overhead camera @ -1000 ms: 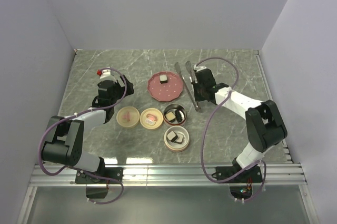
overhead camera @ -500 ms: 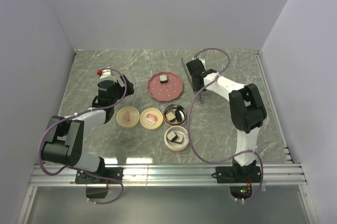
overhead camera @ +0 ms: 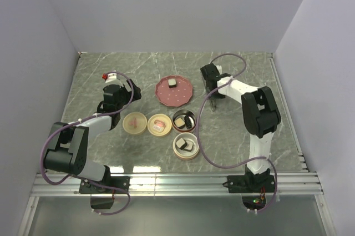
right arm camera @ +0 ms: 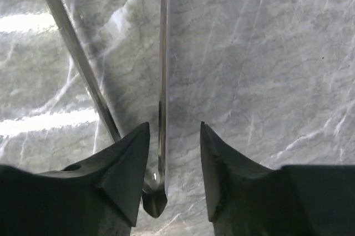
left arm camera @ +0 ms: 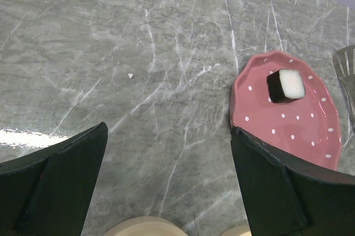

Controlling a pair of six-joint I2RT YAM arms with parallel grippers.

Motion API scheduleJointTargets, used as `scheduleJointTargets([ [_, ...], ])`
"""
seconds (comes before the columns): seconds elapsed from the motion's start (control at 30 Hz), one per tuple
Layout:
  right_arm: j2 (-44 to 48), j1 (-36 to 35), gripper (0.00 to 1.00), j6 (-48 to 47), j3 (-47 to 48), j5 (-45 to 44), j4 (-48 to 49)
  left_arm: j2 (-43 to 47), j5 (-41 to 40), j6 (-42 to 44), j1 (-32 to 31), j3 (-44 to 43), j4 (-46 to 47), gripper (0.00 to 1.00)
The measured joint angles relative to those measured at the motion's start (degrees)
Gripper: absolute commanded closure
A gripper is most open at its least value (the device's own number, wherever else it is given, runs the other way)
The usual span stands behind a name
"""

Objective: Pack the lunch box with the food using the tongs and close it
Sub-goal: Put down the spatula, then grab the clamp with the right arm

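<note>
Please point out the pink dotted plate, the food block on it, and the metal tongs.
Pink round plate with white dots (left arm camera: 288, 133): left wrist view, bare surface.
Black-and-white sushi-like block (left arm camera: 291, 83): left wrist view, white face.
Long silvery metal tongs (right arm camera: 163, 69): right wrist view, vertical arm.

Tongs (right arm camera: 162, 69) arms running off top edge of right wrist view, pink plate (left arm camera: 299, 119) partly hidden at right of left wrist view, cream lid (left arm camera: 138, 226) there cropped at bottom.
</note>
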State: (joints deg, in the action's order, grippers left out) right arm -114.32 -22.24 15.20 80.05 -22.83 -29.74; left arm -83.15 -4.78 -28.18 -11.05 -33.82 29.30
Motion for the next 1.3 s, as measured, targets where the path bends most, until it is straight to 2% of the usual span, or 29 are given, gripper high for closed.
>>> scheduleJointTargets([
  [0.27, 8.02, 0.22, 0.47, 0.92, -7.76, 2.4, 6.08, 0.0, 0.02, 0.02, 0.0, 0.0, 0.0, 0.0],
  [0.47, 12.85, 0.5, 0.37, 1.49, -11.13, 6.51, 12.28, 0.0, 0.0, 0.0, 0.0, 0.0, 0.0, 0.01],
  [0.8, 6.21, 2.64, 0.34, 2.25, -8.76, 11.82, 13.99, 0.0, -0.02, -0.13, 0.0, 0.0, 0.0, 0.0],
  [1.3, -2.4, 3.39, 0.29, 2.91, -0.09, 16.0, 10.1, 0.0, -0.02, -0.15, 0.0, 0.0, 0.0, 0.0],
])
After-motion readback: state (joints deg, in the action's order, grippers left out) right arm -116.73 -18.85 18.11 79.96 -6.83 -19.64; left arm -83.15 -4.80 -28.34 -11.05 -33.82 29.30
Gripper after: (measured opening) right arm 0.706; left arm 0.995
